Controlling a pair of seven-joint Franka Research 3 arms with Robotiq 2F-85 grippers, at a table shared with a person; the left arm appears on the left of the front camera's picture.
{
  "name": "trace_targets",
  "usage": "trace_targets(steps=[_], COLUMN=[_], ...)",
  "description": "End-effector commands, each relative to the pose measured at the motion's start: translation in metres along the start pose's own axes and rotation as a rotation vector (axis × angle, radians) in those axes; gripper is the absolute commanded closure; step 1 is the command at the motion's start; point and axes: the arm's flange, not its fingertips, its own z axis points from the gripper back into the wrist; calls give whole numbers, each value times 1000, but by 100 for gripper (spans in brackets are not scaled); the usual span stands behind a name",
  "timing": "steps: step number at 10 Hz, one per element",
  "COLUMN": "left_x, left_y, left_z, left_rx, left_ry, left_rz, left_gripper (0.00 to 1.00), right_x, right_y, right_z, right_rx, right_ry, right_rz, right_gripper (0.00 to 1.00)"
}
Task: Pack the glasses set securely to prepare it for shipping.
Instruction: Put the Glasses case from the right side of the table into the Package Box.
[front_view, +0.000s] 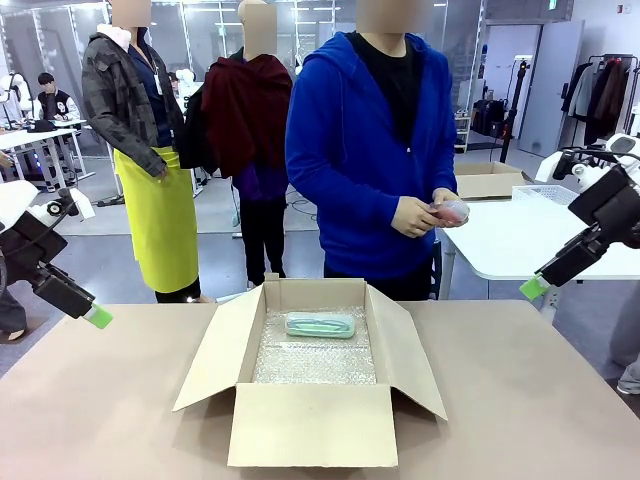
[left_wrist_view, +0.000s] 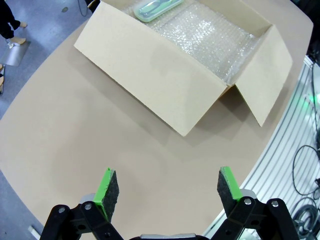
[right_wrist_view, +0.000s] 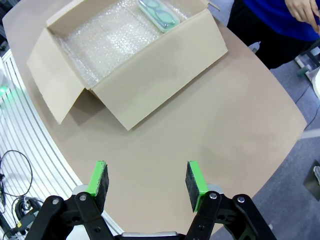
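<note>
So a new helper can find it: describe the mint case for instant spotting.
Find the open box mid-table. Inside, on the bubble wrap, the mint case lies by the far wall. The pink case is in the person's hands, not boxed.

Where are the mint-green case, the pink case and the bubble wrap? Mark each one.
mint-green case (front_view: 320, 324), front view, middle of its lid.
pink case (front_view: 453, 211), front view, its visible end.
bubble wrap (front_view: 315, 368), front view, bare middle of the sheet.
</note>
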Motion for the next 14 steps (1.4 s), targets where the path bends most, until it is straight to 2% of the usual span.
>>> trace_targets(steps=[1,14], left_x=[-1,-1], left_y=[1,1], left_z=[2,2], left_rx=[-17,-17], left_ry=[-16,-16], left_rz=[-7,-7], left_gripper=[0,0], right_x=[2,2], right_y=[-2,-2], right_z=[2,2], right_rx=[3,3], right_ry=[10,10], right_rz=[1,1], right_gripper=[22,22])
